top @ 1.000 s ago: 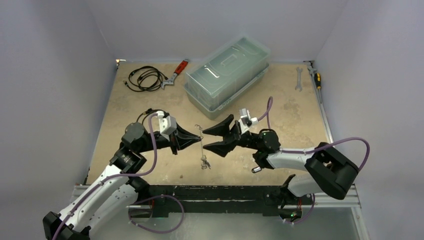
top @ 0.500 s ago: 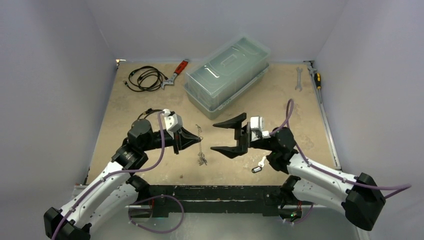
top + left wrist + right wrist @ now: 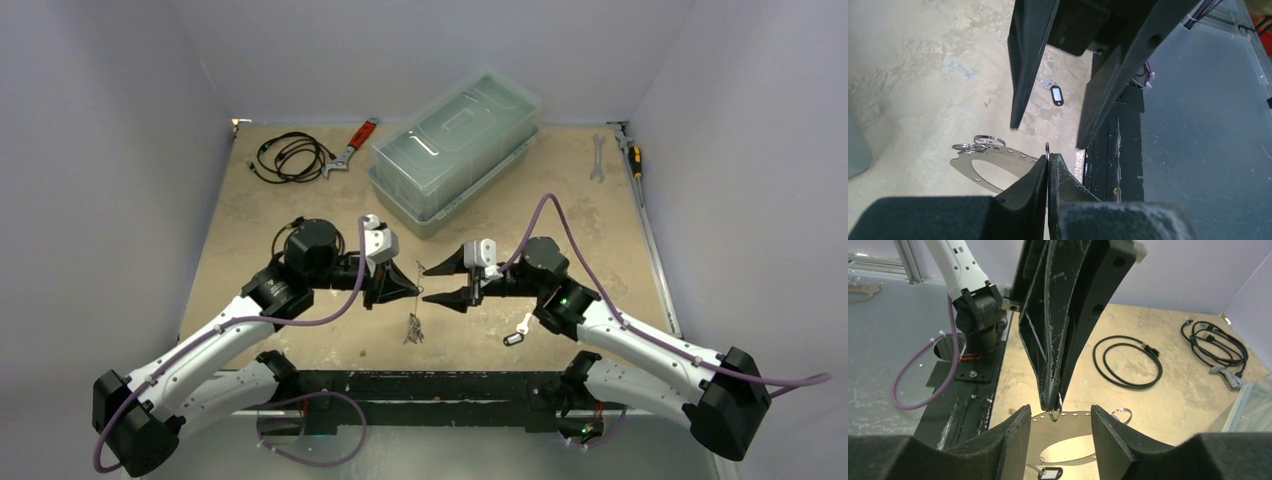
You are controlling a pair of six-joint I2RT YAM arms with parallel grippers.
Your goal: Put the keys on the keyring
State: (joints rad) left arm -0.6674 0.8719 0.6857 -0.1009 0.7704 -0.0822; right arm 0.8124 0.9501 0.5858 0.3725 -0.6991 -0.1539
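Note:
My left gripper [image 3: 417,292] [image 3: 1048,156] is shut on a small split ring, and the keyring [image 3: 998,159], a flat pale oval plate with holes, hangs from that ring. Small wire rings [image 3: 984,142] sit at its far end. My right gripper [image 3: 432,285] [image 3: 1060,412] is open, its fingers [image 3: 1013,435] flanking the left gripper's tip [image 3: 1050,400] and the top of the keyring [image 3: 1073,421]. A key with a black-framed tag [image 3: 1050,473] shows at the keyring's lower end. Another of the keys, also tagged [image 3: 516,335] [image 3: 1056,95], lies on the table by the right arm.
A clear lidded bin [image 3: 455,150] stands at the back. A black cable coil [image 3: 290,155] and a red-handled tool [image 3: 352,145] lie back left. A spanner [image 3: 597,157] and a screwdriver [image 3: 632,155] lie back right. The black base rail [image 3: 430,385] runs along the near edge.
My left gripper shifted the keyring slightly rightward. The right gripper swung back in, narrowed its jaws and now brackets the left gripper's tip.

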